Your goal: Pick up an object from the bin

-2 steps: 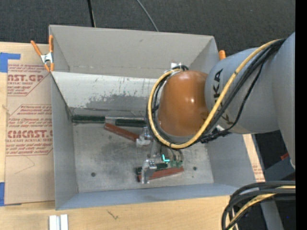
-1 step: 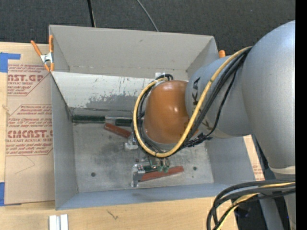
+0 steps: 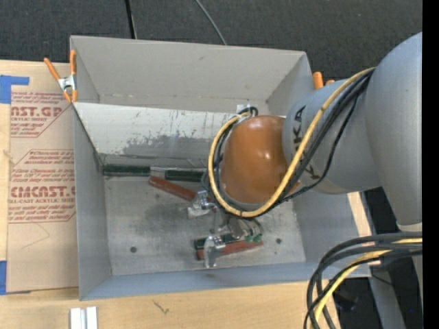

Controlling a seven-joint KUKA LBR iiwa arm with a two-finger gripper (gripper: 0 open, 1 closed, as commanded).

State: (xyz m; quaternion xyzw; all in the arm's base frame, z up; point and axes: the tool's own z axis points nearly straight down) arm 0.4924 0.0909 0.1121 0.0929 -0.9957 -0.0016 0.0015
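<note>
Bin floor [image 3: 137, 232]: gripper finger partly hides a red marker [image 3: 240, 247]

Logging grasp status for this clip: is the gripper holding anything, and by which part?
Cannot tell. The gripper is down at a red and green thing near the front wall of the bin, but no hold is visible.

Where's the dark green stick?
In the camera view, the dark green stick lies on the left, along the back wall, just behind the red-brown pen.

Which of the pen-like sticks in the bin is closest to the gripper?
The red-and-green stick at the front, right beside the gripper. The plain red stick lies further left, and the dark green stick farthest back.
</note>
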